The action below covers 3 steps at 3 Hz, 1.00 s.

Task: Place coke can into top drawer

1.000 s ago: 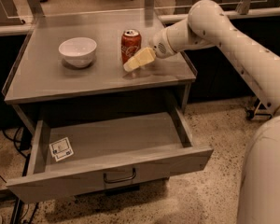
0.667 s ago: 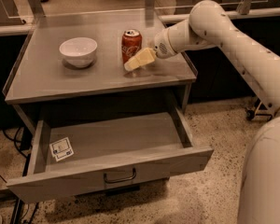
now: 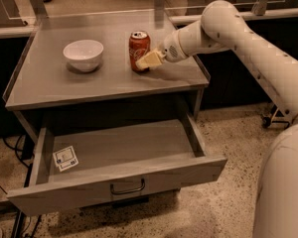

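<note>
The coke can (image 3: 139,50), red with a silver top, stands upright on the grey cabinet top (image 3: 109,83), right of centre. My gripper (image 3: 149,59) reaches in from the right and sits low against the can's right front side, at tabletop height. The top drawer (image 3: 124,182) is pulled wide open below the cabinet top. Its floor is bare except for a small white tag (image 3: 65,158) near the left front corner. Its dark curved handle (image 3: 127,187) shows on the front panel.
A white bowl (image 3: 83,54) sits on the cabinet top left of the can. My white arm (image 3: 248,48) crosses from the right edge. A clear panel stands along the cabinet's back edge. Speckled floor (image 3: 228,133) lies to the right.
</note>
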Each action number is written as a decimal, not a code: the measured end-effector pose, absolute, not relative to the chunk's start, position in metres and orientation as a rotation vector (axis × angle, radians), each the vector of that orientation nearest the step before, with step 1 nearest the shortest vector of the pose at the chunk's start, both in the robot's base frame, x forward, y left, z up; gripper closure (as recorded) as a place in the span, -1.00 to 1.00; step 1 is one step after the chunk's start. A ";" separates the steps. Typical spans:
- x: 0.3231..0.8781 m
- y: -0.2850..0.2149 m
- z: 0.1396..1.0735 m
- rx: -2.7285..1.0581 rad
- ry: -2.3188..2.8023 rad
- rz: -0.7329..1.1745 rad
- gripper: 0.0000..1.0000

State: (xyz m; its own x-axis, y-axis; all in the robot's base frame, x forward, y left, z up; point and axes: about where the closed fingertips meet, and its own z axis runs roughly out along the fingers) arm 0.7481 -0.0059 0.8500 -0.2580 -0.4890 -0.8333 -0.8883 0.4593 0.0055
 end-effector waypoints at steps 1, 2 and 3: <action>0.748 -0.006 0.850 -1.155 1.903 0.626 0.68; 0.748 -0.006 0.850 -1.155 1.903 0.627 1.00; 0.745 -0.005 0.850 -1.146 1.893 0.628 1.00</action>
State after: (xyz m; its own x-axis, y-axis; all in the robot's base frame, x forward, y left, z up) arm 0.7452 -0.0046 0.8501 -0.2526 -0.4799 -0.8401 -0.8869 0.4619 0.0028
